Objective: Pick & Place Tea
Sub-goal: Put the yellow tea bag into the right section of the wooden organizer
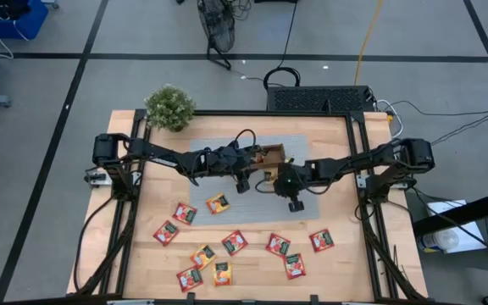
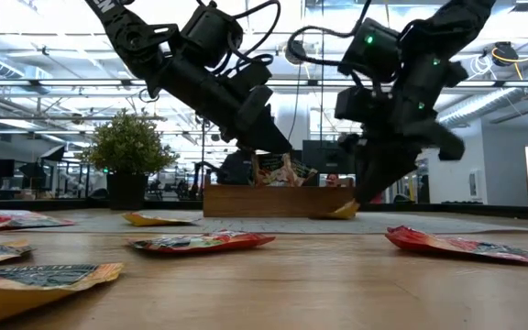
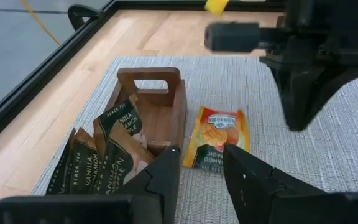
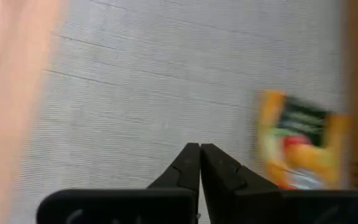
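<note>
Between picks: right pincer pressed together on nothing, orange tea packet flat on the mat just beside it; left pincer apart, unloaded, over the tray; next, likely fetch another counter packet.

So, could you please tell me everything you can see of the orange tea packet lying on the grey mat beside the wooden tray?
The orange tea packet is a small flat glossy wrapper, orange-yellow with a red top edge, a pale printed centre and a dark green band below. It lies flat on the woven grey mat, close beside the wooden tray, whether touching it I cannot tell. Neither gripper holds it: the left gripper hovers open above it, and the right gripper is shut and empty beside it.
</note>
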Robot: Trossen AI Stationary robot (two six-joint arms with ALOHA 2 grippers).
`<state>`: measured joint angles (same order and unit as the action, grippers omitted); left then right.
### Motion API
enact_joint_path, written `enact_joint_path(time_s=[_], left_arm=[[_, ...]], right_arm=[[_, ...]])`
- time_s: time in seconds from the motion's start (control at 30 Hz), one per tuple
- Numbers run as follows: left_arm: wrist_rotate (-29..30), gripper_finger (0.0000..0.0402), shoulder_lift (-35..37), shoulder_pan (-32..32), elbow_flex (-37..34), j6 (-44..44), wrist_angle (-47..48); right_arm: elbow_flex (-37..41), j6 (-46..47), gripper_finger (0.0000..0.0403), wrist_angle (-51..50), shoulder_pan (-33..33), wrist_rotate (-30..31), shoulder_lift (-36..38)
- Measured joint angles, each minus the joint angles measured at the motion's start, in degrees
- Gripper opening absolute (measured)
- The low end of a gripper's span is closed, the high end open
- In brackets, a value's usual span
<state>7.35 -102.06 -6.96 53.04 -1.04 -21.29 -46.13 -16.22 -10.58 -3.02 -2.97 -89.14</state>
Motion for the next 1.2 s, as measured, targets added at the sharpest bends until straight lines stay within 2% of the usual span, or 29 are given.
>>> enact_joint_path(time_s=[0.17, 0.23, 0.27, 0.4, 0.63, 0.77, 0.9, 1.0, 1.13, 1.2], left_arm=[[0.01, 0.0127, 0.00, 0.02, 0.00, 0.14, 0.03], [0.01, 0.0127, 0.00, 0.02, 0.00, 0.26, 0.03], [0.00, 0.0127, 0.00, 0.02, 0.00, 0.26, 0.03], [0.02, 0.0127, 0.00, 0.02, 0.00, 0.30, 0.01], [0.02, 0.0127, 0.00, 0.02, 0.00, 1.03, 0.12], [0.02, 0.0127, 0.00, 0.02, 0.00, 1.07, 0.10], [0.02, 0.0127, 0.00, 0.02, 0.00, 0.94, 0.08], [0.02, 0.0127, 0.00, 0.02, 0.00, 0.94, 0.05], [0.04, 0.0127, 0.00, 0.02, 0.00, 1.11, 0.03], [0.03, 0.0127, 0.00, 0.02, 0.00, 1.20, 0.05]], right_arm=[[-0.01, -6.13, 0.0005, 0.17, 1.54, 24.26, 0.00], [-0.02, -9.18, 0.0003, 1.18, 0.94, 28.20, 0.00], [-0.04, -10.15, 0.0001, 1.60, 0.25, 27.30, 0.00], [-0.09, -9.42, 0.0001, 3.09, -3.53, 14.60, -1.07], [-0.04, -6.72, 0.0000, -3.03, -2.49, 12.81, -3.38], [-0.04, -1.16, 0.0000, -4.96, -0.18, 4.87, -2.33], [-0.04, 1.84, 0.0000, -1.32, 2.97, -1.70, -0.84], [-0.07, -1.69, 0.0000, 1.73, 5.18, 0.45, 0.02], [-0.09, -12.93, 0.0001, 1.92, 6.18, 14.37, -0.01], [-0.09, -17.12, 0.0011, 1.92, 4.90, 16.52, -0.71]])
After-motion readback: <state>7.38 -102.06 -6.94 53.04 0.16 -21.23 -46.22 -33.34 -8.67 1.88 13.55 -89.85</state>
